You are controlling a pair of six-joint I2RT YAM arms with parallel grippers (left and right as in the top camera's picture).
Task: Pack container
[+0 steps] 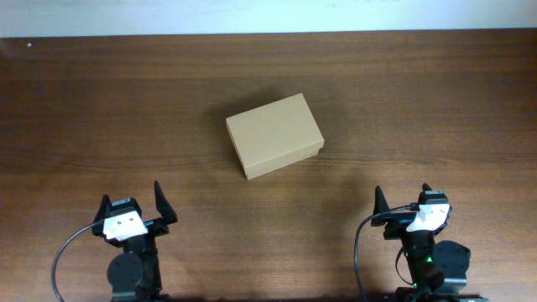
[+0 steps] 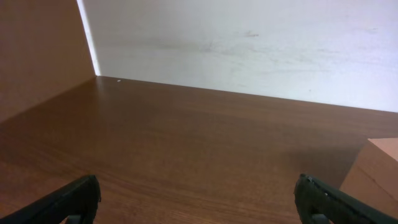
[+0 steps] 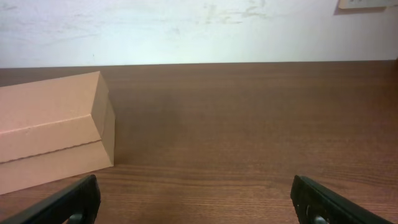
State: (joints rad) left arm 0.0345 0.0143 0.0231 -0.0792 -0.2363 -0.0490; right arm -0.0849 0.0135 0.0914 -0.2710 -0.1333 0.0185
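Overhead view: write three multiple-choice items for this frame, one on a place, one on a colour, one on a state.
1. Where is the container? A standing free, mid-table; B in the left gripper; C at the left edge.
2. Its colour? A white; B tan; C blue.
3. Its lid? A open; B shut; C missing.
Answers: 1 A, bare table surrounds it; 2 B, plain tan cardboard; 3 B, the flap lies flat in the right wrist view.

I see the box point(image 1: 274, 135) lying mid-table point(image 1: 101, 101); the left gripper point(image 1: 132, 200) sits before it to the left, the right gripper point(image 1: 402, 193) before it to the right; both well apart from it.
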